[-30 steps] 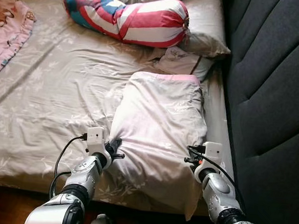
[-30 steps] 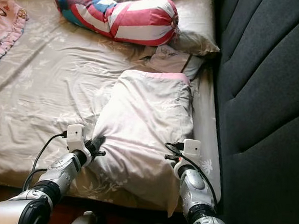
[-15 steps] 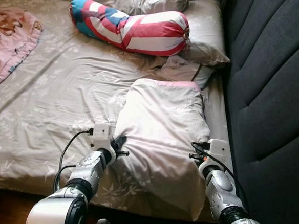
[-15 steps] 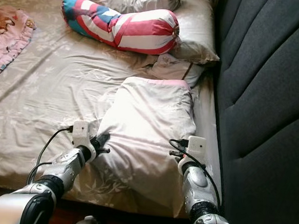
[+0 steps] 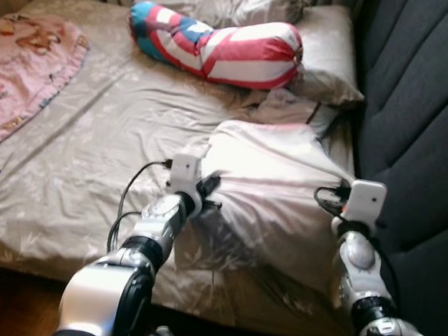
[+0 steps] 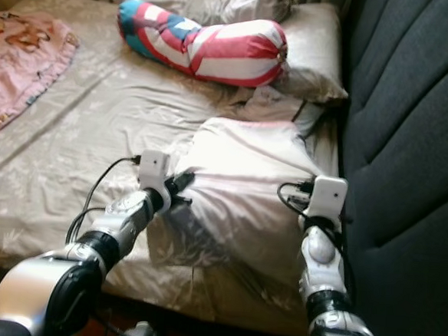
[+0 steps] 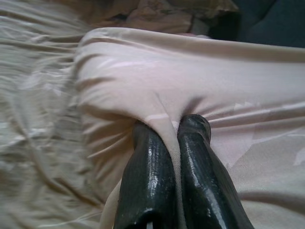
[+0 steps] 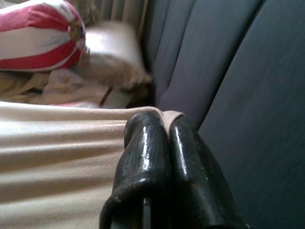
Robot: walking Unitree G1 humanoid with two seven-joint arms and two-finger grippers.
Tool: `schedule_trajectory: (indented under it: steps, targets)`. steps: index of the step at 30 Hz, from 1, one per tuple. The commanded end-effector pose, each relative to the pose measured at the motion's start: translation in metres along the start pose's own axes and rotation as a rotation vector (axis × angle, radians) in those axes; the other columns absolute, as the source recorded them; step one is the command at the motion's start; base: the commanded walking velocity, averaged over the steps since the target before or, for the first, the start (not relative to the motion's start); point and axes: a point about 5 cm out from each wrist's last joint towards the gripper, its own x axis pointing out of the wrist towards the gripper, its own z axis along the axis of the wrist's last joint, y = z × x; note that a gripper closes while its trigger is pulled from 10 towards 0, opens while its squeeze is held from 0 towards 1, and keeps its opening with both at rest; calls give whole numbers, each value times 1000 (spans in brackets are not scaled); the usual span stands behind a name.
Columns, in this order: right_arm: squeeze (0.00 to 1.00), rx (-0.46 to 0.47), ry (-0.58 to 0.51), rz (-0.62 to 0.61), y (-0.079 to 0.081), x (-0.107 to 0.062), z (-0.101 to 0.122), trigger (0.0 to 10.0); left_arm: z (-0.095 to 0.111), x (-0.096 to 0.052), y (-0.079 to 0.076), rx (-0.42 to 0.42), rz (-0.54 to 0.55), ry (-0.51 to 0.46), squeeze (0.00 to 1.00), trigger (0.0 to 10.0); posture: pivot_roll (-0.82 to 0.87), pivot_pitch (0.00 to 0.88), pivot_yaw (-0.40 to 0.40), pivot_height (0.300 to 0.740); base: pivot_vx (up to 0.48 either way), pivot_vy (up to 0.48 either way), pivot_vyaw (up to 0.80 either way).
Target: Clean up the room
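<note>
Both hands are clamped on the pillow: the left hand [image 7: 172, 143] pinches its near-left edge, the right hand [image 8: 159, 138] its right edge. The pillow's near part is lifted off the bed [image 5: 80, 142]. Next, it probably needs carrying level toward the bolster [image 5: 217, 44].

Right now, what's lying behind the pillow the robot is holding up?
Behind the pale pillow, held by the left gripper and right gripper, lie crumpled cloth, a striped bolster and another pillow. The sheet beneath it is covered.

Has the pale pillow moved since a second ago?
Yes. Both grippers, left and right, have lifted the pale pillow's near end off the bed sheet, toward the striped bolster.
</note>
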Motion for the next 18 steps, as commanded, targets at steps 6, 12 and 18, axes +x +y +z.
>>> schedule_trajectory:
  steps: [6, 12, 18]
  targets:
    - [0, -107, -197, -552, -111, 0, 29, 10000, 9, -19, 49, 15, 191, -51, 0, 10000, -153, 95, 0, 740, 0, 0, 0]
    - [0, -29, -46, -450, -105, -4, 2, 10000, 2, -21, 51, 6, 198, -32, 0, 10000, -163, 97, -1, 740, 0, 0, 0]
    - [0, 167, 333, -209, -55, -17, -50, 10000, -2, -22, 50, -3, 195, -22, 0, 10000, -152, 99, -2, 740, 0, 0, 0]
